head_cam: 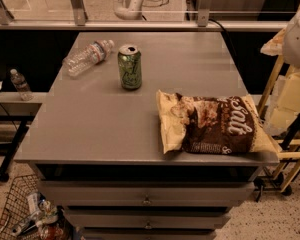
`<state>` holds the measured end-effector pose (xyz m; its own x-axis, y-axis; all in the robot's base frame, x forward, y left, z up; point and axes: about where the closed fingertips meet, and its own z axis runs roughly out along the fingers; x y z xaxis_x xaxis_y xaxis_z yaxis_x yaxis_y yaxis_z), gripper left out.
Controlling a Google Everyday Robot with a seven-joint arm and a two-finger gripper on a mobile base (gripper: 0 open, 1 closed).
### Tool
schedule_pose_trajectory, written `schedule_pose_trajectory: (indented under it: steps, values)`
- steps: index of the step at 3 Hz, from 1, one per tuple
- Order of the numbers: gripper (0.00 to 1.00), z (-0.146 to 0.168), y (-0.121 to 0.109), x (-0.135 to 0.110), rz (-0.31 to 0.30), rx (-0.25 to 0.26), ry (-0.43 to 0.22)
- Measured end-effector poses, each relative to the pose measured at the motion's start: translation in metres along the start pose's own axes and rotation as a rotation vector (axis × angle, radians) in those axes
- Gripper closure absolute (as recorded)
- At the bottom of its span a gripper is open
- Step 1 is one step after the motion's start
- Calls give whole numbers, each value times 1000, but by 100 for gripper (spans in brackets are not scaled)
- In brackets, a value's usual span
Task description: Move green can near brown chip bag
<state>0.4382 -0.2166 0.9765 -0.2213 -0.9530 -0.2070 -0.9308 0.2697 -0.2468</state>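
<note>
The green can (130, 67) stands upright on the grey table (100, 119), in the far middle, with a silver top and pale script on its side. The brown chip bag (213, 125) lies flat at the table's front right corner, with white "Salt" lettering and cream-yellow ends. The can is apart from the bag, up and to the left of it. My gripper is in view in the camera view.
A clear plastic bottle (87, 57) lies on its side left of the can. My white rounded gripper (297, 36) is at the right edge. Another small bottle (20, 84) stands on a low shelf at left. A wire basket of trash (27, 214) sits on the floor. Drawers (146, 194) are below the tabletop.
</note>
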Motion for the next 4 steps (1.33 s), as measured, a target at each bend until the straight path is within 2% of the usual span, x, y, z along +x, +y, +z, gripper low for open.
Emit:
schedule_pose_trajectory:
  steps: [1, 2, 3, 4]
  values:
    - [0, 0, 0, 0, 0, 0, 0]
    - [0, 22, -32, -7, 13, -1, -69]
    - [0, 73, -90, -20, 63, -6, -196]
    - [0, 73, -89, -20, 62, -5, -196]
